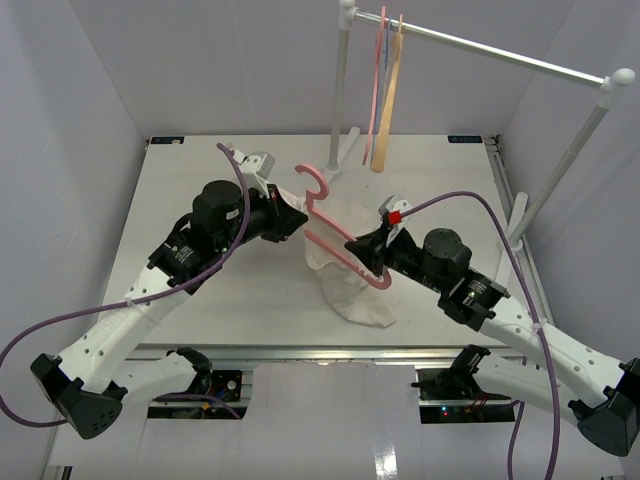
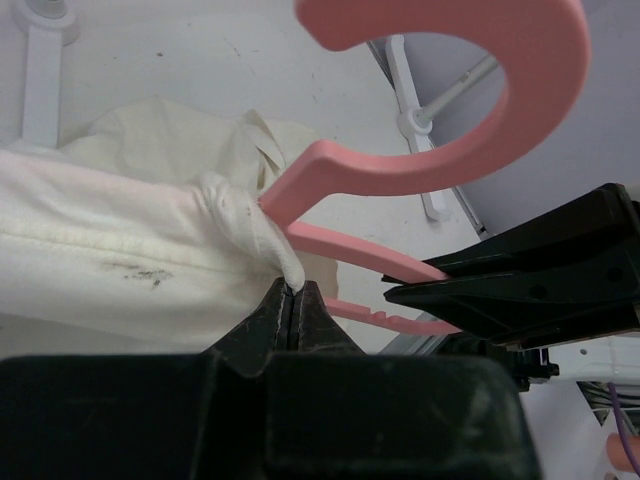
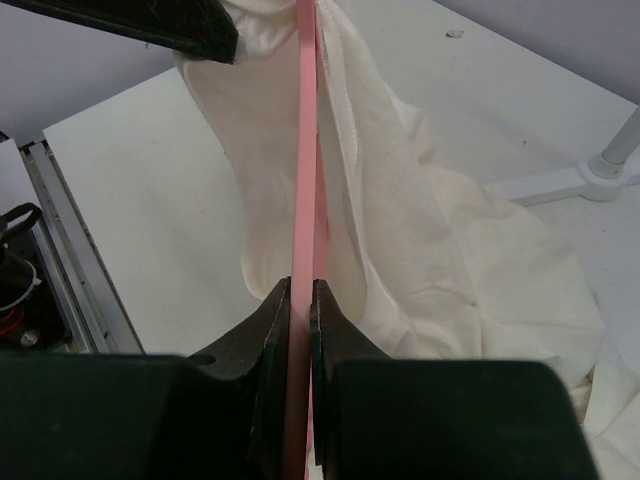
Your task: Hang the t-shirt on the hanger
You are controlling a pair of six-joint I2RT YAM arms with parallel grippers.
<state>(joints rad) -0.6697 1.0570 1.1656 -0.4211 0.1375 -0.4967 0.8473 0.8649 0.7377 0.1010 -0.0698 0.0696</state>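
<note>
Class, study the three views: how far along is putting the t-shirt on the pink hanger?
Done: both are gripped, the right tool shut on the pink hanger, the left tool on an edge of the t-shirt. In hand: one hanger shoulder seems tucked into the fabric. Left: the other shoulder is bare, and most of the t-shirt sags onto the table.

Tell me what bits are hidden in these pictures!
Left wrist view: one shoulder of the thin pink plastic hanger disappears inside the cream cotton t-shirt.
Right wrist view: the hanger's hook is cut off by the top edge.
Top view: a bit of the hanger is hidden under the right gripper.
</note>
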